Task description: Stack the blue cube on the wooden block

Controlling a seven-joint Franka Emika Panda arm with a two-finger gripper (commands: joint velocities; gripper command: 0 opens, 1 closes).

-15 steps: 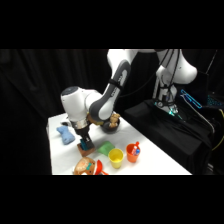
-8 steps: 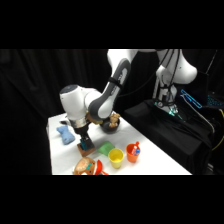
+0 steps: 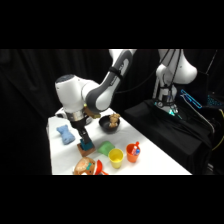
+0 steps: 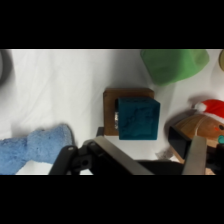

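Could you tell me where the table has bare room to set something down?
Bare: the white table right of the orange cup, and behind the bone toy. Crowded: the near left, around the blue cube on the wooden block.

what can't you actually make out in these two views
- Wooden block, wrist view: most of its top is hidden under the blue cube.
- Side view: the end effector covers part of the cube; the block is too blurred to show how the cube sits.
- Santa-hat toy, wrist view: cut off by the right edge and partly behind a finger.
- Whether the fingers touch the cube: unclear in both views.
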